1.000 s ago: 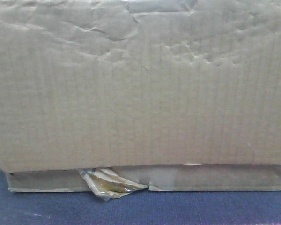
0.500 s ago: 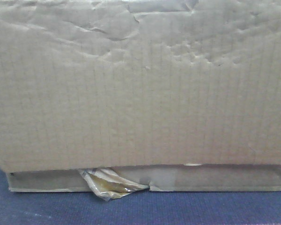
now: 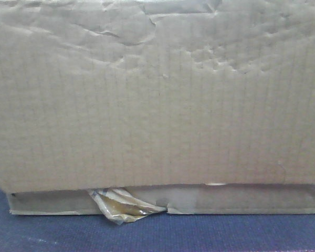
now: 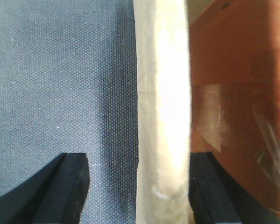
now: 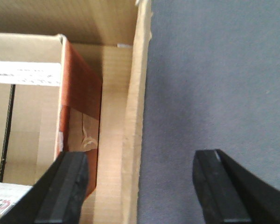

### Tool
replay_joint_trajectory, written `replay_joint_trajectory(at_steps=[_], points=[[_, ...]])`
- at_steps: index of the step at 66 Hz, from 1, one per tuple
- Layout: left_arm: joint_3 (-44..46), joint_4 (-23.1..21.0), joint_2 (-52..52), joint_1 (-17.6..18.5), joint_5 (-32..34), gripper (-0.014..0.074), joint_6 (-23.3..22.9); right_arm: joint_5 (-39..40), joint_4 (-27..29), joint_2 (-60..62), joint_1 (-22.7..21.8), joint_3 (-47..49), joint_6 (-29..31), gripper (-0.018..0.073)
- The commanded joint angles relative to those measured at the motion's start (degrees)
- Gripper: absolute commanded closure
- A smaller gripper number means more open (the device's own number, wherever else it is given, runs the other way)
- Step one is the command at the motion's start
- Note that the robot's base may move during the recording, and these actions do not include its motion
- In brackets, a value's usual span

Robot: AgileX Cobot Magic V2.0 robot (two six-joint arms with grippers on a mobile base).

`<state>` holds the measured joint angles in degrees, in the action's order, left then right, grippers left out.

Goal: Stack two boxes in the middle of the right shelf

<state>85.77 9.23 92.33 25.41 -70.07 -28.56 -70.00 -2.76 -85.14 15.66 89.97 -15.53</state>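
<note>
On cloth | 1 tall box atop 1 flat box | left fingers, right fingers: spread

A tall wrinkled tan cardboard box blocks the front. Bare blue-grey cloth lies free outside its wall, and an orange-sided carton crowds the inside.

The tall cardboard box sits on the thin flat box, which lies on the cloth surface. A tape scrap hangs at its front, left of the middle, touching the cloth.
</note>
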Motion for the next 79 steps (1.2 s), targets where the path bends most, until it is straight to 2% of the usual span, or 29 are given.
replay_joint_trajectory(at_steps=[1,19,79], points=[[0.08,-0.43,-0.1,-0.13,0.11,0.0246,0.07,0.03,2.76,-1.27,-0.02,-1.4,-0.07,0.0219],[0.08,-0.43,-0.1,-0.13,0.11,0.0246,0.07,0.03,3.38,-1.55,-0.02,-6.47,-0.07,0.0273],[0.08,0.37,-0.1,-0.13,0.11,0.0246,0.07,0.03,3.39,-1.55,0.43,-7.39,-0.3,0.0273]])
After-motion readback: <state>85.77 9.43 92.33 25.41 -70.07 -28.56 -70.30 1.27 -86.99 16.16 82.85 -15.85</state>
